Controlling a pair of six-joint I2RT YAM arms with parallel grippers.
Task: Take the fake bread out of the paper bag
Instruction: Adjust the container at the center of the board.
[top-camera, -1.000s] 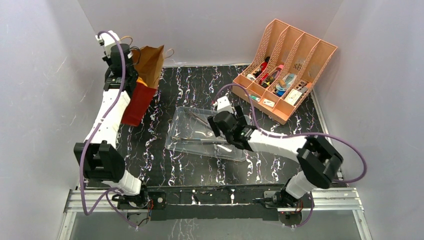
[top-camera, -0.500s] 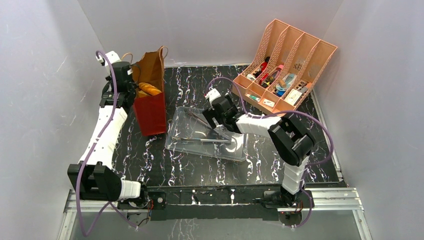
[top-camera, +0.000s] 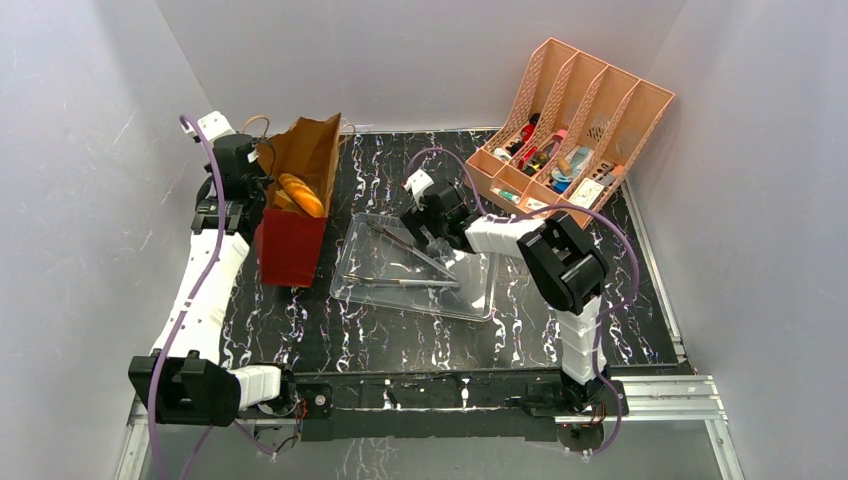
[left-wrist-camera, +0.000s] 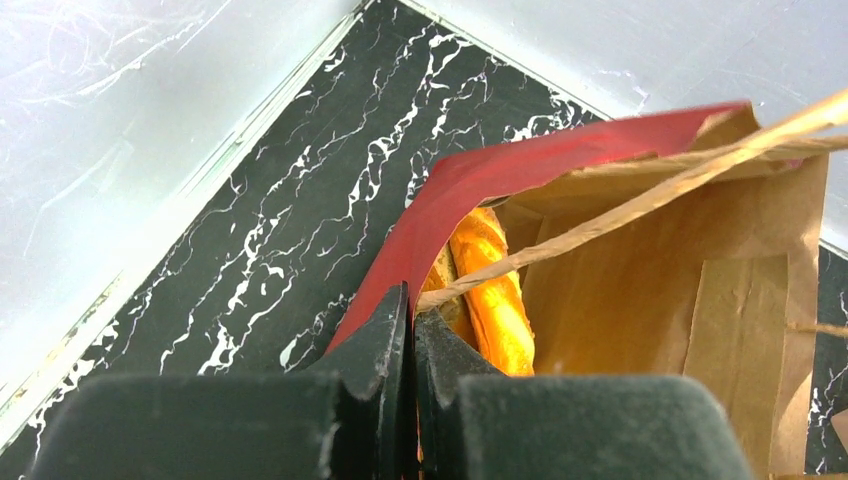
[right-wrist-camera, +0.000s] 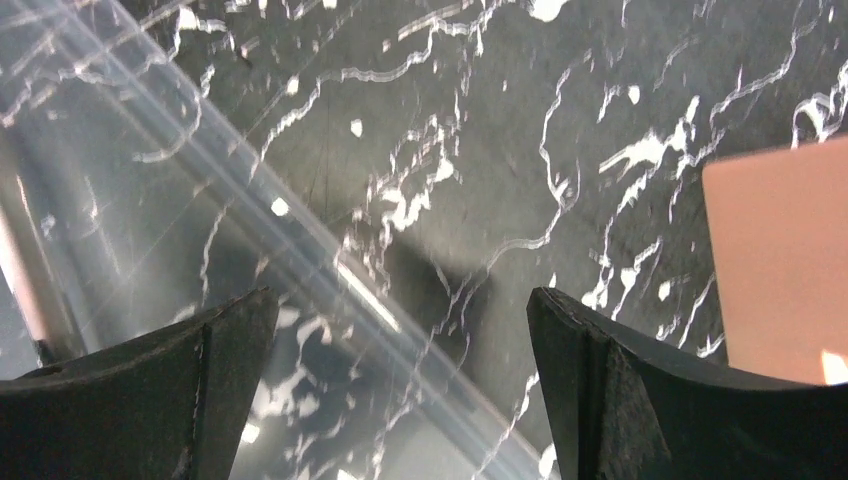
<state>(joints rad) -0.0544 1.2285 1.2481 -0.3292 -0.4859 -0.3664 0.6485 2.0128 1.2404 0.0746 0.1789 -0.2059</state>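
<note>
While my left tool (top-camera: 262, 190) sits at the far left corner of the desk (top-camera: 400, 345), its fingers are pressed tight together on the left rim of the paper bag (top-camera: 292, 245). In the left wrist view, the red edge of the bag (left-wrist-camera: 640, 290) and one twisted paper handle (left-wrist-camera: 650, 190) both run straight into the tips of that tool (left-wrist-camera: 412, 305). The bag stands with its glossy red side towards my bases and its mouth gaping upward, so the brown kraft lining shows.

The fake bread is inside the bag. An orange-brown loaf (top-camera: 300, 193) lies slantwise just below the rim, near the wall I am pinching. From the wrist, the loaf (left-wrist-camera: 495, 300) shows just behind my fingertips, glossy and ridged. I cannot tell whether other pieces lie under it.

My right tool (top-camera: 418, 218) is spread wide and hangs over the far edge of the clear plastic tray (top-camera: 470, 300), well apart from the bag. In the right wrist view, the tray's rim (right-wrist-camera: 350, 280) crosses slantwise between the two dark fingers of that tool (right-wrist-camera: 400, 300), with the black marbled desk (right-wrist-camera: 500, 120) beyond. Two long thin metal implements (top-camera: 400, 283) lie in the tray. A peach file organiser (top-camera: 640, 110) with small items in its slots stands at the far right of the desk, and its corner (right-wrist-camera: 780, 260) shows at the right of the wrist view.
</note>
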